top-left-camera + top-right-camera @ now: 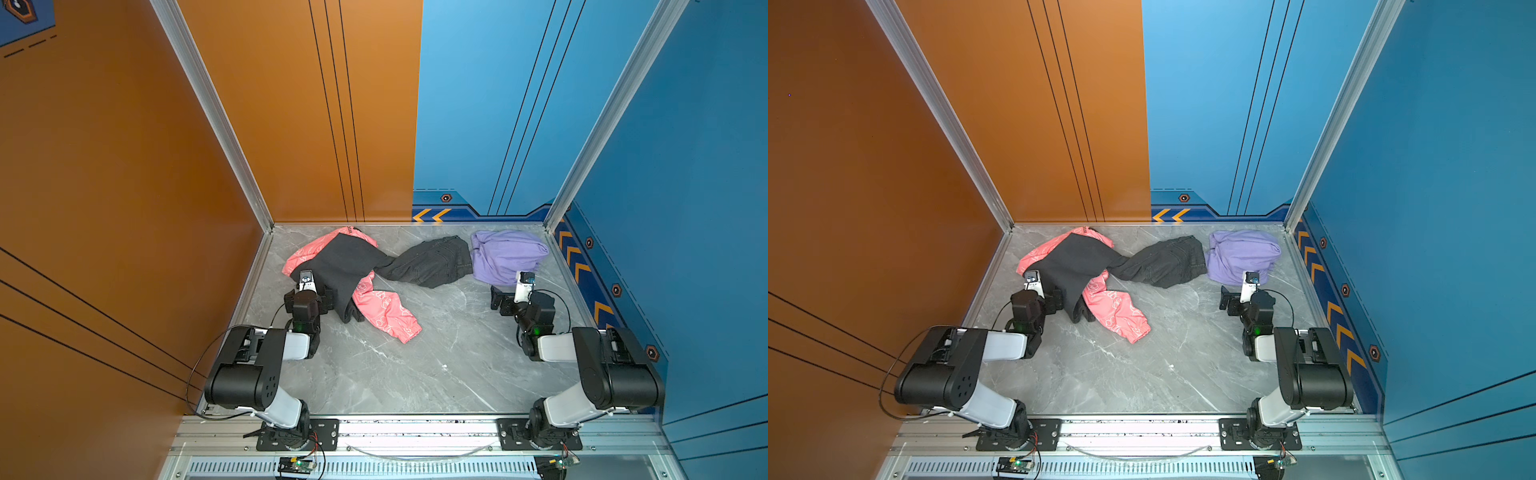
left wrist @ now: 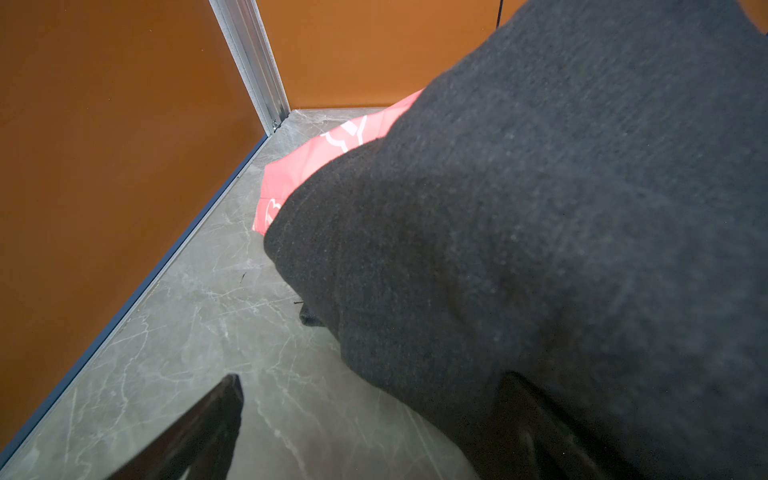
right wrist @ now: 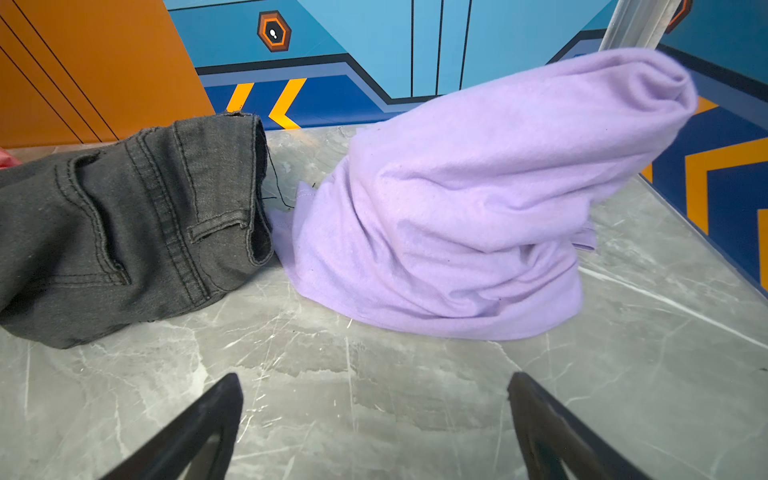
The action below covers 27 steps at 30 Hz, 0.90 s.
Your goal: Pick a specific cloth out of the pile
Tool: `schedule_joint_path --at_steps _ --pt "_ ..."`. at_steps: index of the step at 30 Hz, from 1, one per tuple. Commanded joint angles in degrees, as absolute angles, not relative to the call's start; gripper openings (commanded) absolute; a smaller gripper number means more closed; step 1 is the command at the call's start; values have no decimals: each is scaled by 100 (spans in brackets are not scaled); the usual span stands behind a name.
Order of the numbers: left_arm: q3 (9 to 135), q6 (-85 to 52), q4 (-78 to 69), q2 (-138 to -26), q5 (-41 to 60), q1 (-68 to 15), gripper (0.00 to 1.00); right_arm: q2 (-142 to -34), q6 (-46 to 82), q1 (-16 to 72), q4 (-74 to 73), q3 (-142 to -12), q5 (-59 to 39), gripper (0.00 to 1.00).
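cloth [image 3: 457,208]: soft purple, bunched in a lump
jeans [image 3: 124,232]: dark grey, stitched
right gripper [image 3: 374,378]: low, wide, empty
left gripper [image 2: 372,379]: wide, fuzzy black top [image 2: 540,208] on one finger

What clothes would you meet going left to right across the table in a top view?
In order: pink garment → grey jeans → lavender cloth. The black garment lies across the pink one, so it is left out.
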State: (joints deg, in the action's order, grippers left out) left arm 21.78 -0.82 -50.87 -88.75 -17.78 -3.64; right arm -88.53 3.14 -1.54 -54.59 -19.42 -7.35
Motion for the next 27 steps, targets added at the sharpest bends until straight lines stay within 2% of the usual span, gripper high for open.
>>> schedule_joint_path --at_steps 1,27 --pt "2118 -4 -5361 -8943 -1567 -352 98 -8886 226 -119 -5466 -2030 -656 100" --pt "2121 -8 -5361 -8939 -1562 -352 98 -8886 224 -88 -5414 -2057 -536 100"
